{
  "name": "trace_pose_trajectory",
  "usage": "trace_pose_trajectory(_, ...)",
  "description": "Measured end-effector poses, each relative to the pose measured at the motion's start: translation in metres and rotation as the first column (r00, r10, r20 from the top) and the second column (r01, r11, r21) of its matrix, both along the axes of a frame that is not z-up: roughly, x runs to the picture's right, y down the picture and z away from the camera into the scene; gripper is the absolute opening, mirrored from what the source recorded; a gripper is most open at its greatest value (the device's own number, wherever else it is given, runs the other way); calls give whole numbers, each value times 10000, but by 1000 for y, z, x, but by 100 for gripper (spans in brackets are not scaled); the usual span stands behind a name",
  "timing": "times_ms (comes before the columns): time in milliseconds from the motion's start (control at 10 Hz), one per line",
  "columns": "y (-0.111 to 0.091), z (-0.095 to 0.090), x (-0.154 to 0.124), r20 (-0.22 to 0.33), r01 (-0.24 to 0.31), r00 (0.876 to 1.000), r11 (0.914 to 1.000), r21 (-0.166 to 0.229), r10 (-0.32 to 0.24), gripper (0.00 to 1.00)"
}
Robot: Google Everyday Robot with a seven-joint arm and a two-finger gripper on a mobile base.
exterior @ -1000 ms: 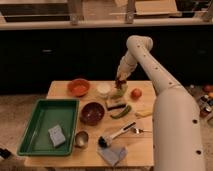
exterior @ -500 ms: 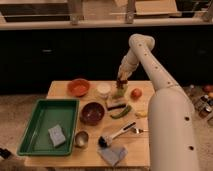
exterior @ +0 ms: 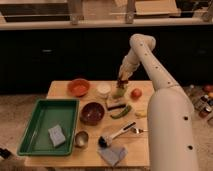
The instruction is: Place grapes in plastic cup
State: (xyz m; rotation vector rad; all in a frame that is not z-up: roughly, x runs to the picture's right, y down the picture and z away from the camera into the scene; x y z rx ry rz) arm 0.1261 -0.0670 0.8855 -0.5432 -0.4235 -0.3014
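The small pale yellow-green plastic cup [exterior: 118, 93] stands on the wooden table [exterior: 62, 90], between the white cup and the tomato. My gripper [exterior: 121, 80] points down right above this cup, well clear of its rim. A small dark reddish bit shows at the gripper's tip; I cannot tell whether it is the grapes. No grapes show anywhere else on the table.
Around the cup are a white cup [exterior: 103, 90], an orange bowl [exterior: 78, 87], a tomato [exterior: 136, 93], a brown bowl [exterior: 92, 112] and a green vegetable [exterior: 121, 112]. A green tray [exterior: 35, 120] holding a sponge [exterior: 56, 135] sits at the left. A metal cup [exterior: 81, 139], a brush [exterior: 114, 136] and a blue cloth [exterior: 112, 154] lie in front.
My gripper has opened partway above the plastic cup. Nothing on the table has moved.
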Motion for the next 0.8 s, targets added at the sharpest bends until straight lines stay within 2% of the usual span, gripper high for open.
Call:
trace_pose_trajectory(100,0,1,1,-47,-22,10000,10000,8,22,77)
trace_pose_trajectory(200,-1,1,2,-68,-39,10000,10000,29,39,80)
trace_pose_trajectory(800,-4,2,5,-236,-129,9996,9998,160,133,80)
